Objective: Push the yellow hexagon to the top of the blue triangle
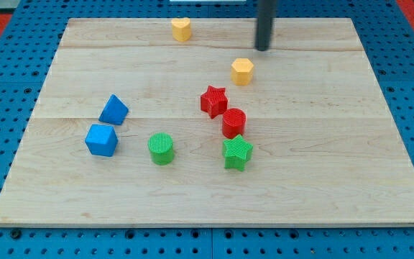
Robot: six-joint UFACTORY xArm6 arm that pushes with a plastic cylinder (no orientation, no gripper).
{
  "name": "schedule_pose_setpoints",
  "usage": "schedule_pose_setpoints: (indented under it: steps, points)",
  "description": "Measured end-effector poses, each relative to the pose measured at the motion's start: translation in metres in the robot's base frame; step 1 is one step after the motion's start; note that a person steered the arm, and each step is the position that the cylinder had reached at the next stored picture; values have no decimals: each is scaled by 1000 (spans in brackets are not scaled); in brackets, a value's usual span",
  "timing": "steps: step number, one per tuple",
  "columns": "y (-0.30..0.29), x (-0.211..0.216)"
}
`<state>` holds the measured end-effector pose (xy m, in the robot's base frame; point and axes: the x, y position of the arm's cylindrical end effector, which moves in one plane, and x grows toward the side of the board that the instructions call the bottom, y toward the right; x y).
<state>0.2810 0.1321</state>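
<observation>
The yellow hexagon (242, 70) lies on the wooden board in the upper middle of the view. The blue triangle (113, 110) lies at the view's left, well to the left of and below the hexagon. My tip (264, 48) is at the end of the dark rod coming down from the view's top. It stands just above and to the right of the yellow hexagon, with a small gap between them.
A yellow heart (181, 29) lies near the board's top edge. A blue cube (101, 139) sits just below the blue triangle. A green cylinder (161, 149), red star (213, 101), red cylinder (233, 123) and green star (237, 152) lie mid-board.
</observation>
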Motion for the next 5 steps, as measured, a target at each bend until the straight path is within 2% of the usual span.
schedule_pose_setpoints:
  steps: [1,2,3,4,5]
  points:
    - [6,62]
    - [-45,78]
    - [-79,59]
    - [-88,29]
    - [-85,28]
